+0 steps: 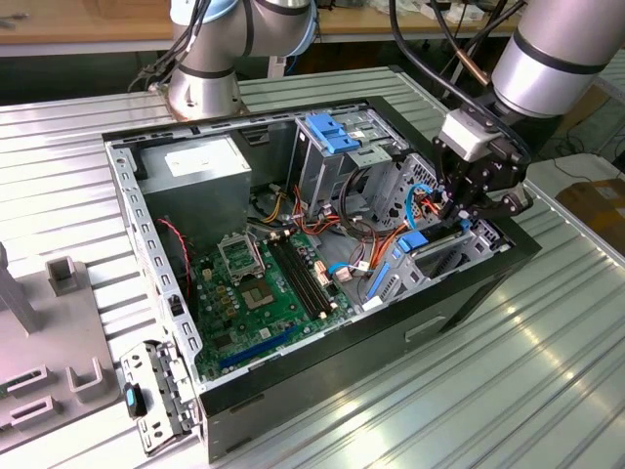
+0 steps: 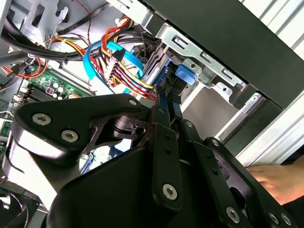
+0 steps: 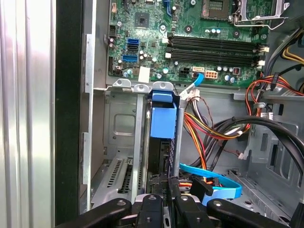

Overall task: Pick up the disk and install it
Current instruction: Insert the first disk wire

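The disk [image 3: 163, 118] stands on edge in a metal bay slot at the front corner of the open computer case [image 1: 322, 342]. Its bright blue end tab faces the motherboard, and its dark body runs back toward me. In the exterior view its blue rail [image 1: 411, 240] shows at the case's right end, just below my gripper [image 1: 456, 217]. My gripper [image 3: 170, 186] has its two black fingers drawn close together on the disk's blue side rail. In the second wrist view the fingertips [image 2: 165, 99] pinch that thin rail just short of the disk's blue tab [image 2: 184, 76].
Bundles of red, yellow, orange and blue cables [image 3: 213, 133] crowd the side of the bay. The motherboard [image 1: 264, 293], power supply [image 1: 200, 166] and a tall cage with a blue bracket [image 1: 332, 132] fill the case. A person's hand [image 2: 280, 183] rests outside the case wall.
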You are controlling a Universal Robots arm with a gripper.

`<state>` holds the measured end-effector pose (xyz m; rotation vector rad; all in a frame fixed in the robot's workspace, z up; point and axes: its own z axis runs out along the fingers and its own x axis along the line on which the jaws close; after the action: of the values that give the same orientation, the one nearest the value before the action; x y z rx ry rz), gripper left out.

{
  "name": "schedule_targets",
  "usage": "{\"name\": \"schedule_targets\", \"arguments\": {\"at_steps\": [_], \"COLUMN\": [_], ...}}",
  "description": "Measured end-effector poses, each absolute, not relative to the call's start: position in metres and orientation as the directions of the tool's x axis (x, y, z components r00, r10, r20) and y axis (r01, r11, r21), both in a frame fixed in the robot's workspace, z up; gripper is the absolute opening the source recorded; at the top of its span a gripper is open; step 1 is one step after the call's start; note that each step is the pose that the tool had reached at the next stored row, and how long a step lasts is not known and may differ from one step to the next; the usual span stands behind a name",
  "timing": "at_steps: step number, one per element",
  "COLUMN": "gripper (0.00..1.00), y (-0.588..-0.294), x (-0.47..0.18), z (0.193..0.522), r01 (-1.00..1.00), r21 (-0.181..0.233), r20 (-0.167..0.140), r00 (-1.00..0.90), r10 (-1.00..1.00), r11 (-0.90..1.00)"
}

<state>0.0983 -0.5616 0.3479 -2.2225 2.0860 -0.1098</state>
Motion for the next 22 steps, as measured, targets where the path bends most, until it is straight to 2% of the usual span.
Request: {"name": "schedule_targets", "arguments": {"at_steps": [13,22], "gripper": [0.16,0.16], "y": [-0.5616,-0.5603], "x": [0.0975,0.0979], "z": [0.3494,0.3486], "r01": [-0.992,-0.992], "r21": [-0.117,-0.117], "r20": [-0.011,-0.01], "r00": [0.049,-0.038], "r10": [-0.999,-0.999], "r11": [-0.048,0.039]}}
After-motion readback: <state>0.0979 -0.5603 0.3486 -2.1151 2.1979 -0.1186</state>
